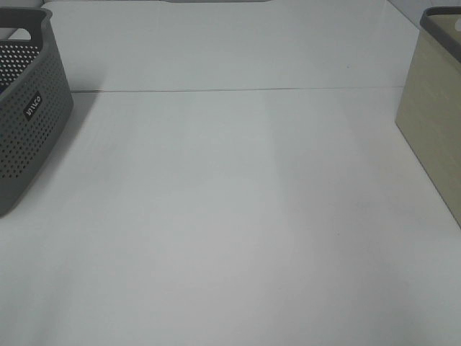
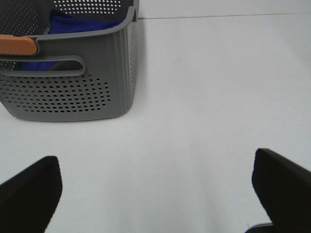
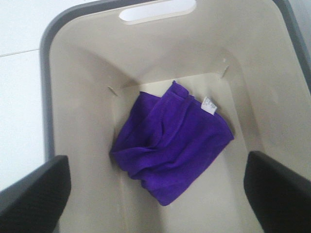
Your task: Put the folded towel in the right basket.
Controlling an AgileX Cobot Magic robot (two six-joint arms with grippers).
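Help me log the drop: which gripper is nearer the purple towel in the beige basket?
Right. The right gripper hangs above the towel; the left gripper faces the grey basket across the table.

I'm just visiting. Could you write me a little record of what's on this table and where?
table: white
left basket: grey, perforated, blue cloth inside
right basket: beige, grey rim, purple towel lying on its floor
left jaws: open, holding nothing
right jaws: open, over the right basket, holding nothing
task: towel already in right basket
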